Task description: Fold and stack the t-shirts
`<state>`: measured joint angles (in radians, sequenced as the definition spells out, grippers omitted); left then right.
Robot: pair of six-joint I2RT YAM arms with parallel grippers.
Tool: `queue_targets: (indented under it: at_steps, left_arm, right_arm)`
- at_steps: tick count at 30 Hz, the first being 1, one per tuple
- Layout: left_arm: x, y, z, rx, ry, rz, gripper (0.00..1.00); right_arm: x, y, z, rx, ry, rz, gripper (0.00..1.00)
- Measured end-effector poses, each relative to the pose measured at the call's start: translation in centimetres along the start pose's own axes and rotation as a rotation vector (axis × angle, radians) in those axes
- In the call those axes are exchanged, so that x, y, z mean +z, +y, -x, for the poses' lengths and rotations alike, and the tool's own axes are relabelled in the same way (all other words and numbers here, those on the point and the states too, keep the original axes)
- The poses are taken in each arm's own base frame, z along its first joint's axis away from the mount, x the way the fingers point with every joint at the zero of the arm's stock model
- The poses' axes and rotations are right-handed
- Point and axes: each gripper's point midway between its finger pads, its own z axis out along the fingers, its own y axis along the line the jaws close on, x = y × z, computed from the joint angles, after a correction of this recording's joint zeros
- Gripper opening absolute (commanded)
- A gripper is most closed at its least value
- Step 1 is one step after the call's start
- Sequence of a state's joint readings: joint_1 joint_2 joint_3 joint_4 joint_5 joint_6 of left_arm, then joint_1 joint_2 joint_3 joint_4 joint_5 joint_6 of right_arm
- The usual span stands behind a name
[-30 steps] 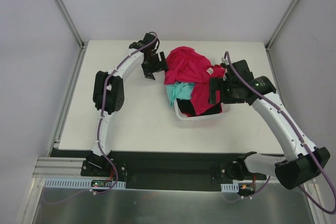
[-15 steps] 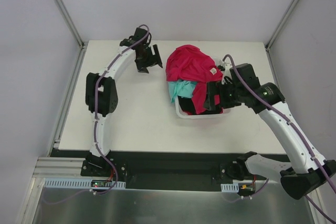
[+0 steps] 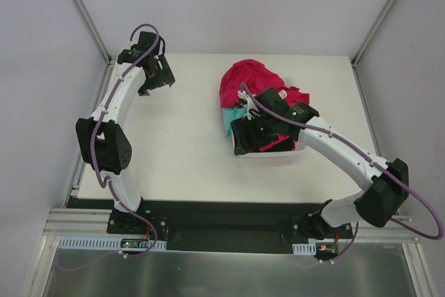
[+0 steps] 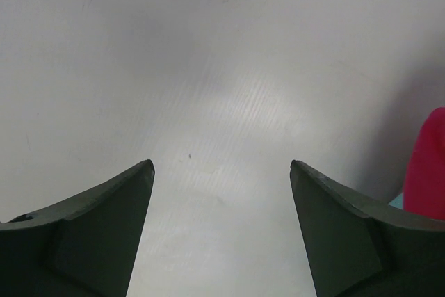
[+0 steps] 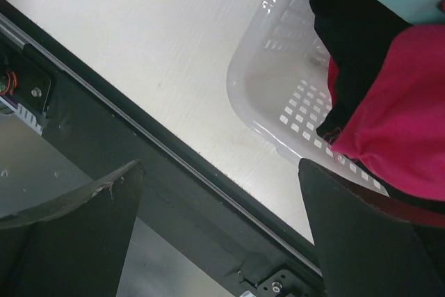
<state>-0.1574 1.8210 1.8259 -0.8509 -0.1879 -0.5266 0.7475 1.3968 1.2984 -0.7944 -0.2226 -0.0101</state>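
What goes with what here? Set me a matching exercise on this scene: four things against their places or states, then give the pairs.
Things
1. left gripper
2. right gripper
3. magenta-pink t-shirt
4. teal-mint t-shirt

Places or states
A. peeks out from under the pink one, on the left side
B. open, over bare table, far left
C. topmost in the white basket
D. open, at the basket's near left corner

Pairs: 1-B, 2-D, 3-C, 4-A

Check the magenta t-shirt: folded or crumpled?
Crumpled, not folded. The magenta t-shirt lies bunched in uneven wrinkles on top of the pile in the white basket, with a teal t-shirt poking out beneath it.
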Motion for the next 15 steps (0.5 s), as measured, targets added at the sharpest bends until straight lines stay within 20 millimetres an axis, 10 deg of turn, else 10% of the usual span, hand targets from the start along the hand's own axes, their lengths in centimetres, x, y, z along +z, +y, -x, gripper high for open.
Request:
queue_targets:
  at_steps: [7, 15]
  left_arm:
    - [1.3, 1.8, -3.1, 0.023, 0.093, 0.065, 0.79]
    - [1.1, 2.8, -3.1, 0.028, 0.089, 0.096, 0.79]
  right_arm:
    - [1.6, 0.5, 0.7, 0.021, 0.010, -0.003, 0.98]
    - [5.3, 6.0, 1.2, -0.096, 0.082, 0.064, 0.98]
